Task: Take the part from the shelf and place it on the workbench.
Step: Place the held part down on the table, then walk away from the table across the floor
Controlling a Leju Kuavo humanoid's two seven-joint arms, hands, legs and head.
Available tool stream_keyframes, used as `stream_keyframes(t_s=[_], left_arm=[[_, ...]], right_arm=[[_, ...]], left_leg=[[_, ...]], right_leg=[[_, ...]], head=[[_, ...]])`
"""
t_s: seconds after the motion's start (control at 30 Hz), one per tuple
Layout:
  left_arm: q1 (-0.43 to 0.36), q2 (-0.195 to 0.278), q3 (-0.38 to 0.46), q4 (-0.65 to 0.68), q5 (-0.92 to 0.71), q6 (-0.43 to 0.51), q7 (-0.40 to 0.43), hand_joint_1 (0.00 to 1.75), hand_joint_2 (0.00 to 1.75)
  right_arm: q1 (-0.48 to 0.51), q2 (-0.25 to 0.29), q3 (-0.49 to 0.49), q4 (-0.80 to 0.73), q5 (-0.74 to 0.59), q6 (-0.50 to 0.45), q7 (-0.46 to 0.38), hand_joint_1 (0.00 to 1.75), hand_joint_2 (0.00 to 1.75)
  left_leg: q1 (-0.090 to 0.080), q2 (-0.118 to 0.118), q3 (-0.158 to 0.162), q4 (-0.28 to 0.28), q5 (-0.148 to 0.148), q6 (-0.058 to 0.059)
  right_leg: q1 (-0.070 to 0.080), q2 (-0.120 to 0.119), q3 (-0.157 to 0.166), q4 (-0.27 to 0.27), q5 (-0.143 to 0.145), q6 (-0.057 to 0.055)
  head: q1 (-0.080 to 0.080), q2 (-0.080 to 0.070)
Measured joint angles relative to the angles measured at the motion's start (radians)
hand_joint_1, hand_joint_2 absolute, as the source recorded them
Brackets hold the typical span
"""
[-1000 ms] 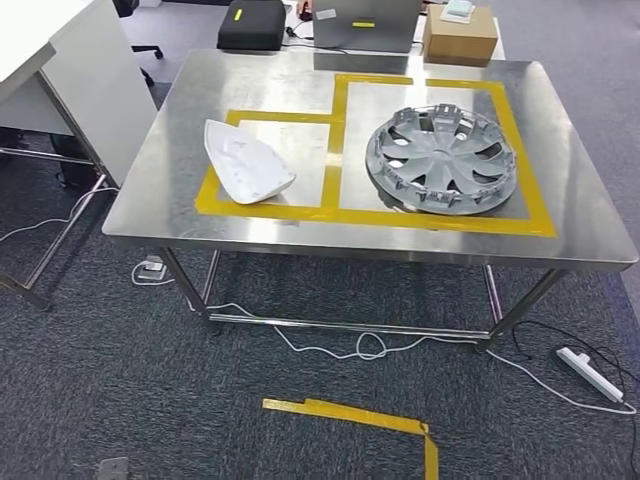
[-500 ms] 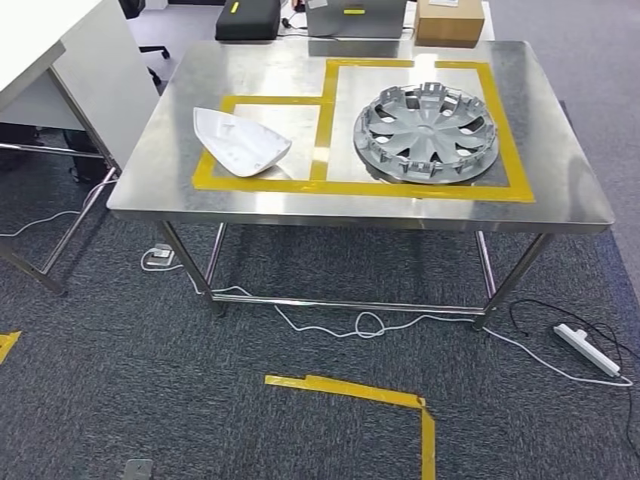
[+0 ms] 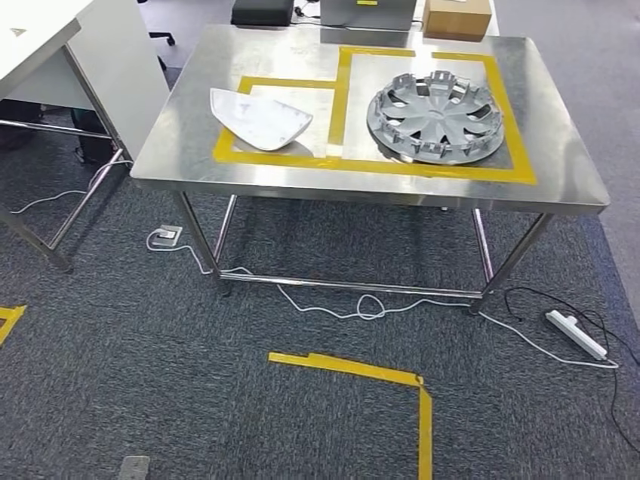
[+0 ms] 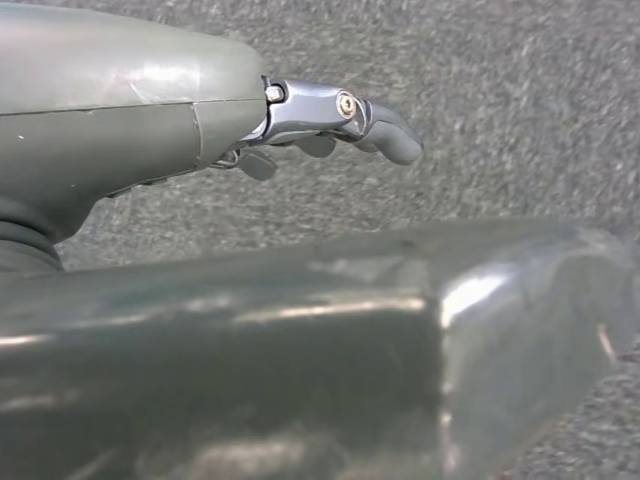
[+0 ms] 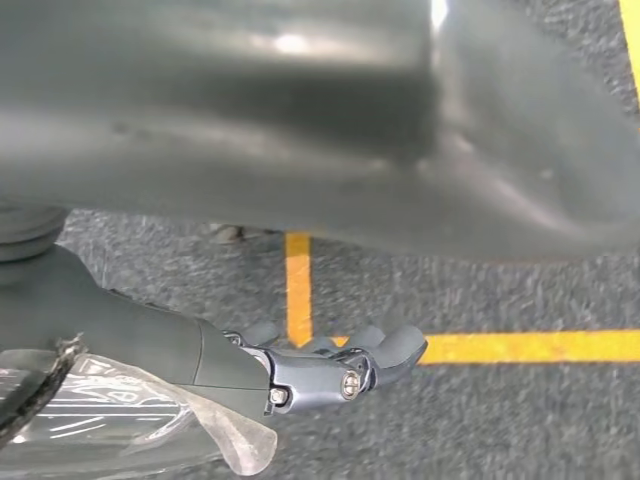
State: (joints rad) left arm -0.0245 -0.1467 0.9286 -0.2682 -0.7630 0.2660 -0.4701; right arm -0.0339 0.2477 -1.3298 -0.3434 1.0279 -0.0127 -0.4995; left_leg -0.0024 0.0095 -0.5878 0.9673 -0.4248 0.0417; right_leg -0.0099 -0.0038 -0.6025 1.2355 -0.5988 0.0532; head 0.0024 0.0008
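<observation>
The whole view has shifted, so the camera moved. The white part [image 3: 260,119] lies on the workbench [image 3: 362,190], well apart from both hands; left hand [image 4: 332,120] and right hand [image 5: 332,365] seem loosely extended, holding nothing.

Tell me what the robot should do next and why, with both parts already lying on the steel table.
Probably turn away to look for the shelf. The white part and the wheel cover each lie inside a yellow-taped box on the workbench, and both the left hand and the right hand hang over carpet holding nothing.
</observation>
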Motion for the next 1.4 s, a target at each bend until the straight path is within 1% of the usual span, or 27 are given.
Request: stream_keyframes(t_s=[0.03,0.1,0.17,0.23,0.27,0.3,0.37,0.4,0.43,0.5,0.57,0.63,0.7,0.77,0.83,0.9,0.93,0.97,1.0,1.07,1.13,1.17,1.2,1.23,1.27,1.3,1.4], left_arm=[[0.000,0.000,0.000,0.000,0.003,-0.004,0.001,0.00,0.00],[-0.001,0.001,0.000,0.001,0.008,-0.009,0.004,0.00,0.00],[-0.001,0.001,0.002,0.001,0.010,-0.011,0.010,0.00,0.00],[0.002,0.002,0.004,0.001,0.009,-0.010,0.016,0.00,0.00],[0.004,0.003,0.006,0.001,0.008,-0.010,0.019,0.00,0.00],[0.006,0.003,0.007,0.001,0.008,-0.010,0.021,0.00,0.00],[0.008,0.001,0.009,0.002,0.004,-0.011,0.023,0.00,0.00],[0.008,0.001,0.010,0.002,0.001,-0.011,0.023,0.00,0.00],[0.007,0.000,0.011,0.002,-0.002,-0.011,0.023,0.00,0.00],[0.006,0.000,0.012,0.002,-0.010,-0.011,0.023,0.00,0.00],[0.004,0.000,0.012,0.002,-0.014,-0.011,0.023,0.00,0.00],[0.000,0.000,0.012,0.002,-0.017,-0.011,0.023,0.00,0.00],[-0.002,0.000,0.012,0.003,-0.018,-0.011,0.023,0.00,0.00],[-0.001,-0.001,0.014,0.004,-0.019,-0.011,0.023,0.00,0.00],[0.000,-0.003,0.015,0.004,-0.021,-0.011,0.023,0.00,0.00],[0.000,-0.003,0.016,0.004,-0.022,-0.010,0.023,0.00,0.00],[0.001,-0.004,0.016,0.005,-0.022,-0.010,0.023,0.00,0.00],[0.001,-0.004,0.017,0.005,-0.022,-0.010,0.023,0.00,0.00],[0.001,-0.005,0.017,0.005,-0.023,-0.010,0.023,0.00,0.00],[0.000,-0.006,0.019,0.005,-0.023,-0.010,0.023,0.00,0.00],[-0.004,-0.007,0.020,0.005,-0.023,-0.010,0.023,0.00,0.00],[-0.005,-0.008,0.020,0.005,-0.023,-0.010,0.022,0.00,0.00],[-0.005,-0.008,0.021,0.005,-0.023,-0.010,0.022,0.00,0.00],[-0.003,-0.007,0.022,0.005,-0.024,-0.010,0.022,0.00,0.00],[-0.001,-0.006,0.023,0.005,-0.024,-0.010,0.022,0.00,0.00],[0.002,-0.006,0.024,0.005,-0.024,-0.010,0.022,0.00,0.00],[0.003,-0.007,0.025,0.006,-0.024,-0.010,0.022,0.00,0.00]], right_arm=[[-0.002,-0.005,0.000,0.002,0.002,0.002,-0.004,0.00,0.00],[-0.008,-0.014,0.000,0.009,0.004,0.005,-0.012,0.00,0.00],[-0.012,-0.021,0.000,0.017,0.007,0.006,-0.016,0.00,0.00],[-0.011,-0.024,0.001,0.025,0.013,0.006,-0.016,0.00,0.00],[-0.011,-0.025,0.001,0.028,0.017,0.005,-0.015,0.00,0.00],[-0.010,-0.026,0.001,0.031,0.023,0.003,-0.012,0.00,0.00],[-0.009,-0.029,0.002,0.036,0.035,-0.002,-0.006,0.00,0.00],[-0.009,-0.030,0.004,0.038,0.040,-0.004,-0.002,0.00,0.00],[-0.009,-0.032,0.006,0.040,0.044,-0.004,0.000,0.00,0.00],[-0.010,-0.035,0.007,0.044,0.045,-0.004,0.002,0.00,0.00],[-0.011,-0.037,0.008,0.047,0.045,-0.004,0.003,0.00,0.00],[-0.011,-0.037,0.009,0.050,0.046,-0.003,0.003,0.00,0.00],[-0.012,-0.039,0.011,0.053,0.047,-0.003,0.003,0.00,0.00],[-0.011,-0.041,0.012,0.055,0.047,-0.003,0.003,0.00,0.00],[-0.009,-0.045,0.012,0.058,0.048,-0.004,0.003,0.00,0.00],[-0.008,-0.049,0.013,0.061,0.050,-0.004,0.003,0.00,0.00],[-0.008,-0.050,0.013,0.062,0.050,-0.004,0.003,0.00,0.00],[-0.009,-0.051,0.013,0.063,0.050,-0.004,0.003,0.00,0.00],[-0.010,-0.053,0.013,0.063,0.050,-0.004,0.003,0.00,0.00],[-0.010,-0.055,0.014,0.063,0.050,-0.004,0.003,0.00,0.00],[-0.011,-0.057,0.015,0.064,0.050,-0.004,0.003,0.00,0.00],[-0.012,-0.058,0.015,0.064,0.050,-0.004,0.002,0.00,0.00],[-0.012,-0.059,0.015,0.064,0.051,-0.004,0.002,0.00,0.00],[-0.012,-0.059,0.015,0.065,0.051,-0.004,0.002,0.00,0.00],[-0.011,-0.059,0.015,0.066,0.051,-0.004,0.003,0.00,0.00],[-0.010,-0.059,0.015,0.067,0.051,-0.004,0.003,0.00,0.00],[-0.005,-0.060,0.015,0.069,0.051,-0.004,0.003,0.00,0.00]], left_leg=[[0.001,-0.001,-0.015,0.006,0.010,-0.004],[-0.001,-0.003,-0.041,0.019,0.028,-0.014],[-0.001,-0.004,-0.053,0.026,0.048,-0.026],[0.002,-0.006,-0.060,0.026,0.058,-0.038],[0.004,-0.007,-0.066,0.037,0.036,-0.044],[0.006,-0.009,-0.074,0.065,-0.006,-0.050],[0.009,-0.009,-0.093,0.177,-0.122,-0.058],[0.010,-0.009,-0.098,0.243,-0.161,-0.061],[0.010,-0.009,-0.096,0.294,-0.174,-0.061],[0.010,-0.009,-0.056,0.310,-0.133,-0.058],[0.008,-0.007,0.047,0.193,-0.095,-0.046],[0.002,-0.006,0.150,0.041,-0.114,-0.033],[-0.005,-0.006,0.179,-0.019,-0.126,-0.023],[-0.005,-0.005,0.161,-0.023,-0.104,-0.011],[-0.002,-0.005,0.132,-0.028,-0.075,0.002],[-0.004,-0.009,0.096,-0.027,-0.046,0.008],[-0.006,-0.012,0.076,-0.025,-0.030,0.008],[-0.006,-0.014,0.055,-0.022,-0.016,0.006],[-0.007,-0.017,0.032,-0.017,-0.002,0.004],[-0.006,-0.027,-0.010,-0.003,0.023,-0.002],[-0.009,-0.039,-0.042,0.015,0.045,-0.011],[-0.009,-0.044,-0.052,0.019,0.057,-0.015],[-0.010,-0.051,-0.060,0.021,0.070,-0.021],[-0.009,-0.056,-0.066,0.020,0.081,-0.026],[-0.007,-0.057,-0.071,0.023,0.076,-0.032],[-0.005,-0.052,-0.079,0.038,0.049,-0.038],[0.005,-0.026,-0.107,0.190,-0.110,-0.058]], right_leg=[[-0.002,0.001,0.050,-0.060,0.029,0.001],[-0.004,0.005,0.160,-0.215,0.036,-0.002],[0.000,0.009,0.204,-0.294,0.018,-0.015],[0.002,0.004,0.184,-0.292,0.028,-0.035],[0.001,0.001,0.173,-0.290,0.038,-0.045],[0.000,-0.003,0.161,-0.290,0.049,-0.055],[0.002,-0.009,0.132,-0.288,0.074,-0.065],[0.003,-0.012,0.117,-0.285,0.086,-0.066],[0.005,-0.015,0.100,-0.280,0.098,-0.066],[0.008,-0.019,0.063,-0.268,0.120,-0.064],[0.011,-0.021,0.027,-0.254,0.140,-0.059],[0.012,-0.024,0.009,-0.248,0.158,-0.050],[0.009,-0.029,0.005,-0.251,0.179,-0.036],[0.005,-0.026,-0.003,-0.249,0.176,-0.025],[0.004,-0.013,-0.026,-0.191,0.094,-0.016],[0.004,-0.003,-0.053,-0.069,-0.013,-0.011],[0.004,-0.001,-0.059,-0.009,-0.036,-0.010],[0.004,0.000,-0.054,0.029,-0.030,-0.010],[0.004,0.001,-0.035,0.038,-0.001,-0.010],[0.004,0.015,0.054,-0.047,0.056,-0.015],[0.004,0.041,0.176,-0.213,0.040,-0.025],[0.006,0.050,0.214,-0.273,0.020,-0.030],[0.008,0.049,0.230,-0.305,0.008,-0.036],[0.007,0.042,0.222,-0.309,0.009,-0.043],[0.007,0.032,0.212,-0.304,0.018,-0.051],[0.006,0.021,0.201,-0.303,0.028,-0.060],[0.006,-0.013,0.163,-0.300,0.063,-0.073]], head=[[0.000,0.000],[0.000,0.000],[0.000,0.000],[0.001,0.000],[-0.001,0.000],[-0.003,0.000],[-0.008,0.000],[-0.009,0.000],[-0.010,0.000],[-0.010,0.000],[-0.010,0.000],[-0.009,0.000],[-0.009,0.000],[-0.010,0.000],[-0.006,0.000],[-0.003,0.000],[-0.003,0.000],[-0.003,0.000],[-0.002,0.000],[-0.003,0.000],[-0.002,0.000],[-0.002,0.000],[-0.001,0.000],[0.000,0.000],[0.000,0.000],[-0.002,0.000],[-0.009,0.000]])
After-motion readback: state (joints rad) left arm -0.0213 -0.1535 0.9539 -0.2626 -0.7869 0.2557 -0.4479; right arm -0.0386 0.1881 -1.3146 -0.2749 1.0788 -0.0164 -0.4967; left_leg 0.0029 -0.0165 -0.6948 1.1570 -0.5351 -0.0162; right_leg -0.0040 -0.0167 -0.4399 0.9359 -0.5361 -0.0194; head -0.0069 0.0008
